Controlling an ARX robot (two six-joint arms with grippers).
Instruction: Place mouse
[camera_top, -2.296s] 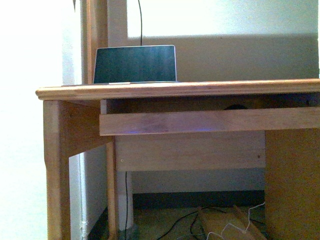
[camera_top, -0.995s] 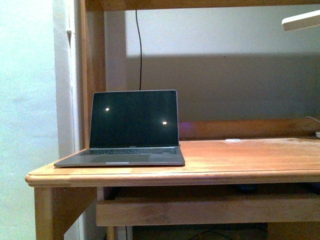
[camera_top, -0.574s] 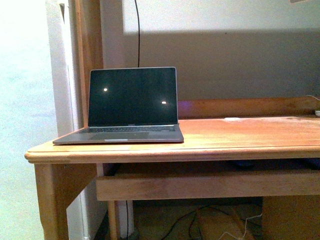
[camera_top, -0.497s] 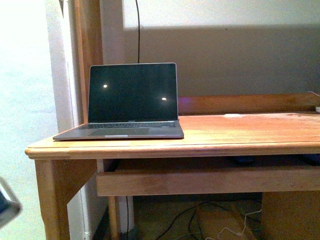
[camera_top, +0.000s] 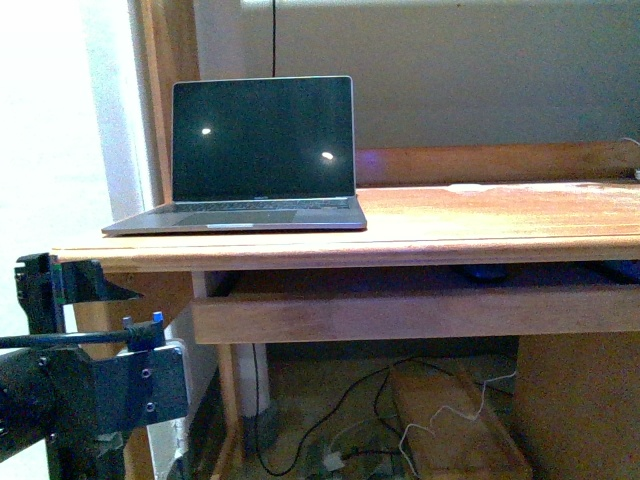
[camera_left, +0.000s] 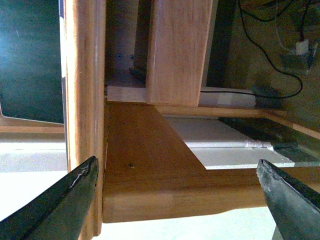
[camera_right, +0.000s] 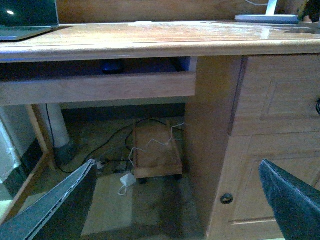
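An open laptop (camera_top: 262, 150) is sitting, screen dark, at the left end of a wooden tabletop (camera_top: 500, 215). The mouse (camera_top: 483, 271) is lying as a small dark shape on the pull-out shelf (camera_top: 400, 312) just beneath the tabletop, partly hidden behind the shelf's front rail. The left gripper (camera_left: 176, 165) is hanging close to the tabletop's corner, its jaws spread wide and empty. The right gripper (camera_right: 177, 166) is facing the space under the tabletop, jaws also wide, gripping nothing.
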